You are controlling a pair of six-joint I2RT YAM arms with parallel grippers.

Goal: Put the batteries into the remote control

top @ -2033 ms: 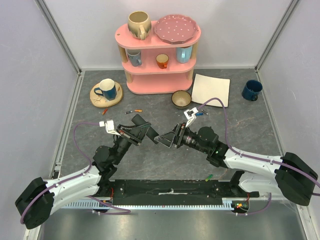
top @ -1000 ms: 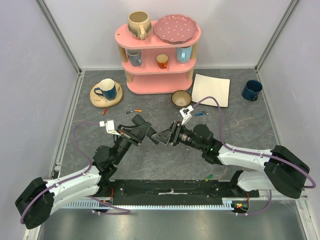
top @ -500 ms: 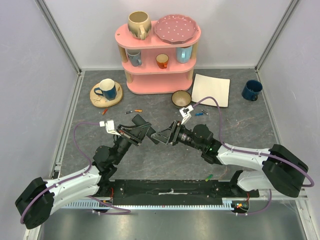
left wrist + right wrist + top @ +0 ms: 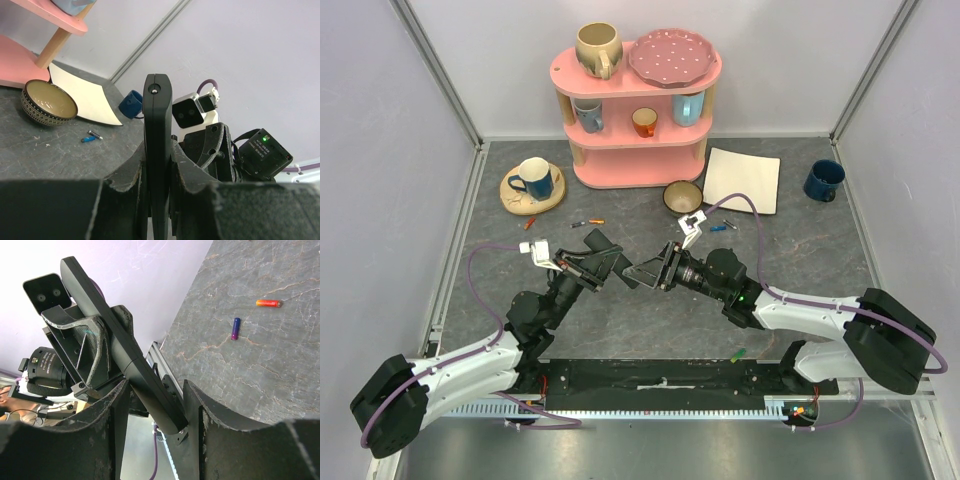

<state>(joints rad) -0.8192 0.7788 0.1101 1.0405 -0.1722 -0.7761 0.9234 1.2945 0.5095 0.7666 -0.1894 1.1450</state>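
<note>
The remote control [image 4: 626, 268], a thin black slab, is held up off the table edge-on in my left gripper [image 4: 157, 150], whose jaws are shut on its lower part. My right gripper [image 4: 155, 390] faces it from the right. Its two fingers stand on either side of the remote control's [image 4: 115, 335] free end but are not yet shut on it. Loose batteries lie on the grey table: an orange one [image 4: 269, 303] and a purple-blue one [image 4: 235, 328] behind the left arm, and a blue one [image 4: 88, 139] near the bowl.
A pink shelf [image 4: 640, 110] with cups and a plate stands at the back. In front of it are a bowl [image 4: 682, 197], a white sheet [image 4: 742, 178] and a dark blue mug [image 4: 824, 180]. A blue mug on a coaster [image 4: 533, 180] sits at the back left. A green battery [image 4: 738, 353] lies by the right arm's base.
My right gripper has moved left onto the remote control's end and its jaws have narrowed around it. The left arm has held still.
</note>
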